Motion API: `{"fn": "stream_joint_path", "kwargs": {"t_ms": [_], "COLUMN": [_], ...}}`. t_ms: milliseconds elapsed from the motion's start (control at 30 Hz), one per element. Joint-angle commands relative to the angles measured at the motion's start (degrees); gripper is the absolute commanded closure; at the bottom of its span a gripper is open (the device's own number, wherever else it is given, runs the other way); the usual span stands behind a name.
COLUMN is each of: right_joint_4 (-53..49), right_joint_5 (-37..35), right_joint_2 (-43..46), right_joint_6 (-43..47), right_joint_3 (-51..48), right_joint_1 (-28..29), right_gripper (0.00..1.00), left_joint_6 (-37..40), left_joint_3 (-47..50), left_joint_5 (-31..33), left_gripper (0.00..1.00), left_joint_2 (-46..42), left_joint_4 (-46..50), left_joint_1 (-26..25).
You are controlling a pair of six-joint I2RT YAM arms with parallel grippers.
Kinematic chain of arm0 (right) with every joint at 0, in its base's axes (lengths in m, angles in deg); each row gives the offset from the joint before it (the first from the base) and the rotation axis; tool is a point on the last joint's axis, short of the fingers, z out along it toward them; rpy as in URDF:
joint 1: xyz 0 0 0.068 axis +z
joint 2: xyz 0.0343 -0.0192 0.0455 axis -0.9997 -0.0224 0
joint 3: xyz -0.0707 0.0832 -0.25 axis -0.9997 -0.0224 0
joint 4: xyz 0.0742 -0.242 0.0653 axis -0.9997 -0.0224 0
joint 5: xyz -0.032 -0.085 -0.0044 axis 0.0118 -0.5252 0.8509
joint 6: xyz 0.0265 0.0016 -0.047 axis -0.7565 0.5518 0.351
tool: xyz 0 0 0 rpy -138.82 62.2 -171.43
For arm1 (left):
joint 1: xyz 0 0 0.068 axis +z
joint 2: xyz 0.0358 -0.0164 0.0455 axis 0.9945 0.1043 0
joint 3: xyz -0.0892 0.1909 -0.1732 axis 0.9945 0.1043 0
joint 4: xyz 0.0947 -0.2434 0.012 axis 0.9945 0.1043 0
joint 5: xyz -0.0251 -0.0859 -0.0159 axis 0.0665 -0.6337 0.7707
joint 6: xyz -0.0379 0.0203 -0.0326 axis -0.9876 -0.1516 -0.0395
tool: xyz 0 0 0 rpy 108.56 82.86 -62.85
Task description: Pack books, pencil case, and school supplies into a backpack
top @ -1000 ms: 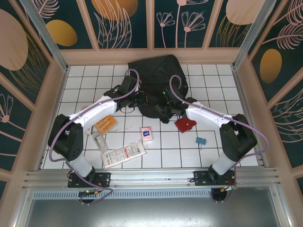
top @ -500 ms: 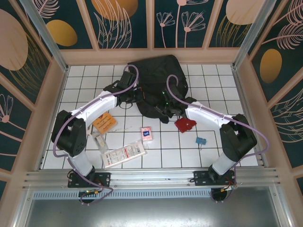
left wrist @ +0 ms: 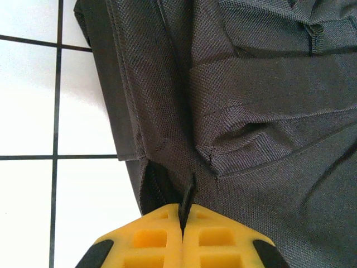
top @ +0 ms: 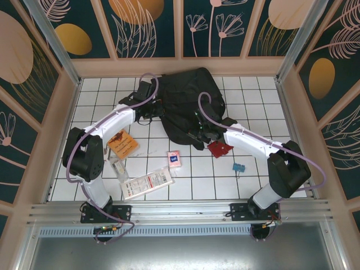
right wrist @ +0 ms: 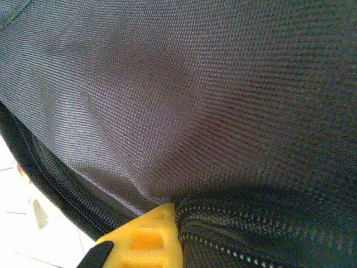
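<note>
While both claws hold the backpack [top: 188,93], the book & small items lie outside it, so this reads as the opening stage.

- Left claw [left wrist: 182,207]: fully closed, yellow fingers [left wrist: 150,237] meeting w/ a thin black tab of the bag pinched btwn them. This is at the bag's left edge, just over the white tiled table [left wrist: 28,100].
- Right claw [top: 198,130]: closed on a fold of bag cloth right beside a zip line [right wrist: 56,187]. One yellow finger shows in the wrist view; the other seems to be under the cloth.
- Backpack: flat at the far centre of the table, btwn the two arms.
- Book [top: 124,145]: near side of the left arm, apart from the bag.
- Pink box [top: 174,158]: near table centre.
- Teal clip [top: 238,167]: further right.
- Red flat item [top: 219,148]: just beside the right forearm.

Technique: draw the two holds apart slowly & a little upward, so the zip mouth gapes and the whole bag doesn't slide. Soft cloth will likely bunch or slip out if jerked, esp. the thin tab. Whether the zip is already undone can't be told.
</note>
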Motion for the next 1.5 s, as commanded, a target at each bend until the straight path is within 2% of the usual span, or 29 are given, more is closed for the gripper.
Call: {"fn": "stream_joint_path", "kwargs": {"t_ms": [0,200,467,667,733,800,833,867,1000,1033,1100,1200,1300,1367,1467], "right_joint_4": [-11.6,-12.7,-10.6,-9.5,-8.1,-5.9,-4.9,-4.0,1.2,3.1,5.2,8.0,8.6,7.7,5.9], "right_joint_5": [-1.5,-4.0,-6.3,-1.6,-0.7,-0.7,-0.2,-0.1,-4.1,-4.5,-3.2,3.6,7.1,7.6,5.0], "right_joint_2": [2.4,2.9,2.1,-1.7,-1.8,-1.0,-0.6,-0.1,4.6,6.1,7.3,5.7,3.0,1.8,1.6], "right_joint_6": [4.5,6.1,12.0,18.9,19.8,18.9,18.4,17.6,14.9,13.8,10.2,5.5,3.4,2.9,2.6], "right_joint_3": [-1.7,-1.2,0.3,5.9,6.4,6.2,5.9,5.9,3.3,1.8,-0.5,-2.7,-2.3,-1.5,-1.2], "right_joint_1": [0.5,0.4,-0.6,-4.0,-4.1,-4.6,-5.0,-5.5,-7.3,-7.4,-11.9,-16.4,-15.9,-14.9,-13.8], "right_gripper": [1.00,1.00,1.00,0.99,0.84,0.62,0.54,0.49,0.42,0.41,0.41,0.42,0.44,0.45,0.48], "left_joint_6": [1.6,2.5,0.4,-2.2,-2.6,-3.0,-3.4,-3.7,-5.6,-5.7,-5.7,-6.2,-7.0,-7.2,-6.4], "left_joint_3": [-3.4,-2.3,5.5,13.0,14.5,15.7,16.2,16.9,18.0,17.9,17.6,17.8,18.5,18.7,18.8], "left_joint_5": [7.0,8.0,7.0,4.2,2.8,1.5,0.9,-0.4,-3.8,-3.8,-4.0,-4.6,-6.3,-7.0,-5.6], "left_gripper": [1.00,1.00,1.00,1.00,1.00,1.00,1.00,1.00,1.00,1.00,0.93,0.91,0.92,0.90,0.74], "left_joint_2": [1.3,1.7,-7.4,-12.8,-13.1,-12.5,-12.2,-11.9,-11.1,-11.0,-11.0,-11.5,-11.6,-11.7,-13.0], "left_joint_4": [-4.8,-5.0,-7.9,-10.8,-11.2,-11.8,-12.2,-13.1,-15.3,-15.1,-14.8,-14.8,-15.6,-15.6,-14.6], "left_joint_1": [2.8,5.5,7.3,7.3,7.3,7.3,7.3,7.3,7.2,7.3,7.3,7.3,7.2,7.2,7.2]}}
